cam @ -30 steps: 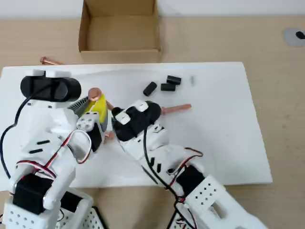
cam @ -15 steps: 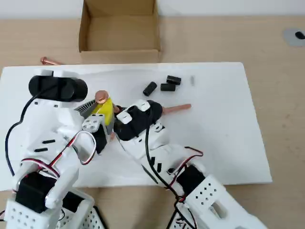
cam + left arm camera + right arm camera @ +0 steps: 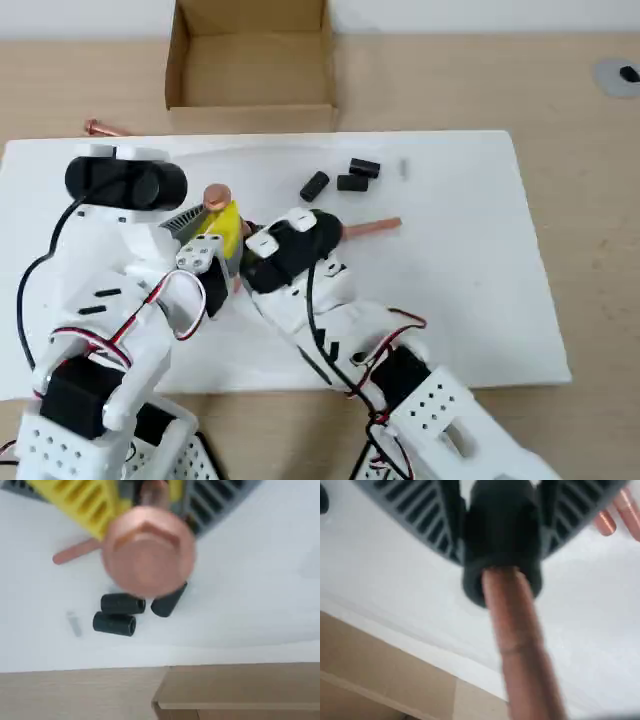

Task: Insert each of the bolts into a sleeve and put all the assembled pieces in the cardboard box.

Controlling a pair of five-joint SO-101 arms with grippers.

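A copper-headed bolt (image 3: 216,196) was pinched by its shank between the yellow and grey fingers of the left gripper (image 3: 152,492), above the left part of the white mat (image 3: 460,300). A black sleeve (image 3: 502,535) was clamped between the fingers of the right gripper (image 3: 502,505), just beside the left one, and a copper shank (image 3: 520,645) was seen sticking out through its end. Three loose sleeves (image 3: 352,183) were lying close together on the mat at about 3 o'clock from the held bolt's head. A second bolt (image 3: 370,229) was lying on the mat at 4 o'clock. A third bolt (image 3: 105,128) was lying on the wooden table (image 3: 580,180) off the mat, at 10 o'clock. The cardboard box (image 3: 250,118) was standing open at 12 o'clock, touching the mat's far edge.
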